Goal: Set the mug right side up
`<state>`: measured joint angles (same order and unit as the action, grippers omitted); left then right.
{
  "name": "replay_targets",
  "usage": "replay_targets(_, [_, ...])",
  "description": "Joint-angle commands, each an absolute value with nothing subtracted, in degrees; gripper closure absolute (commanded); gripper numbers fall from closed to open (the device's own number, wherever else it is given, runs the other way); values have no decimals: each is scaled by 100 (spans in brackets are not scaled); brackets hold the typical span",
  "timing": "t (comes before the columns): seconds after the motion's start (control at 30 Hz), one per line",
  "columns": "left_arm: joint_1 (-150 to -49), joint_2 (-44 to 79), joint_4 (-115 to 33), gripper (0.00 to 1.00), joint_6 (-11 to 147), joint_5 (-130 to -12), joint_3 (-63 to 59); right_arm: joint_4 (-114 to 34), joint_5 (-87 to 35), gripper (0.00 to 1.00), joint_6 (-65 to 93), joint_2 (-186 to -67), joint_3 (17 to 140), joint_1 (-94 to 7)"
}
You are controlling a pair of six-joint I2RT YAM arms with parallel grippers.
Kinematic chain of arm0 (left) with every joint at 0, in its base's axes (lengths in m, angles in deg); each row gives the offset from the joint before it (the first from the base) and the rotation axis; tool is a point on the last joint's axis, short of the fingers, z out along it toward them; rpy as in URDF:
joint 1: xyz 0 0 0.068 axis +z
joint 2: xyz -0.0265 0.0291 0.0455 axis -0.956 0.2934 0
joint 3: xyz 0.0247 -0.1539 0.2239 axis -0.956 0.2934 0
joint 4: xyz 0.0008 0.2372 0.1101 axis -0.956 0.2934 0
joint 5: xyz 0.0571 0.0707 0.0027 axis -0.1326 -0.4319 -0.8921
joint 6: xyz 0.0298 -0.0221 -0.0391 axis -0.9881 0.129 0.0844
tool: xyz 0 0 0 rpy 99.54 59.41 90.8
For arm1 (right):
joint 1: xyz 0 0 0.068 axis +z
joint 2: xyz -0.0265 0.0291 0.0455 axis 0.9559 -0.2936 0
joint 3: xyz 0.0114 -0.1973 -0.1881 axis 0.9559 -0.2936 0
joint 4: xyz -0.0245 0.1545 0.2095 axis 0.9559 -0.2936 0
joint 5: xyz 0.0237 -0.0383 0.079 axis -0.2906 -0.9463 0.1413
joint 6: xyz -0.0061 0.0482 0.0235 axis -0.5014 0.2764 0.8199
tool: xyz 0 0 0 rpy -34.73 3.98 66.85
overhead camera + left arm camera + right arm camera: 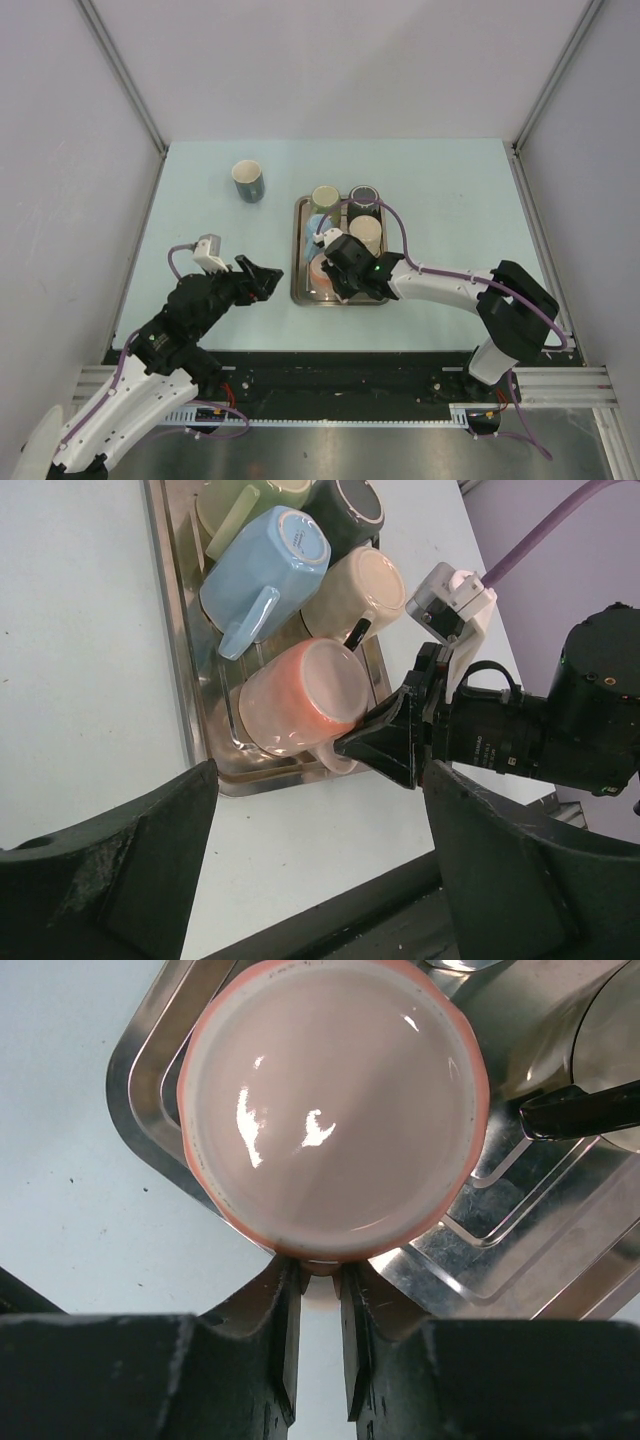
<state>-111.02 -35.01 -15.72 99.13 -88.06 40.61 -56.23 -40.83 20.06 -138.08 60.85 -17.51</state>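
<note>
A pink mug (322, 270) (300, 700) stands upside down in the near-left corner of a metal tray (299, 290) (200, 760). Its pale base (330, 1110) faces the right wrist camera. My right gripper (340, 283) (320, 1330) is at the mug's near side, its jaws shut on the mug's handle (321, 1285), which shows as a pale strip between them. From the left wrist view, the right gripper's fingertips (385, 745) meet the handle at the tray's edge. My left gripper (268, 280) (315, 880) hangs open over the bare table, just left of the tray, with nothing between its fingers.
The tray also holds a blue mug (265, 575) standing upside down, a cream mug (365, 590), a green mug (325, 197) and a dark mug (364, 197). Another dark mug (247, 181) stands upright on the table, far left of the tray.
</note>
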Motion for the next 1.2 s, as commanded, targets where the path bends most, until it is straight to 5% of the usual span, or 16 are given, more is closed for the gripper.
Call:
replay_targets(0.0, [-11135,-3569,-1691,13,9862,-8741,4130,-5547,-4068,100,2025,-13878,6325,-1729])
replay_targets(0.43, [-11135,-3604,-1726,14,9871,-8741,4139,-5670,-4235,100,1946,-13528,6360,-1536])
replay_targets(0.7, [-11126,-3657,-2032,12,9756,-8838,3980,-6338,-4235,100,2226,-12034,6668,-1474])
replay_targets(0.97, [-11135,-3447,-3658,9,9966,-7794,4270,-6155,-2848,100,3131,-10707,6467,-2229])
replay_targets(1.17, [-11135,-2981,-5879,6,10853,-6317,4901,-4610,-871,100,4440,-9819,5632,-3624])
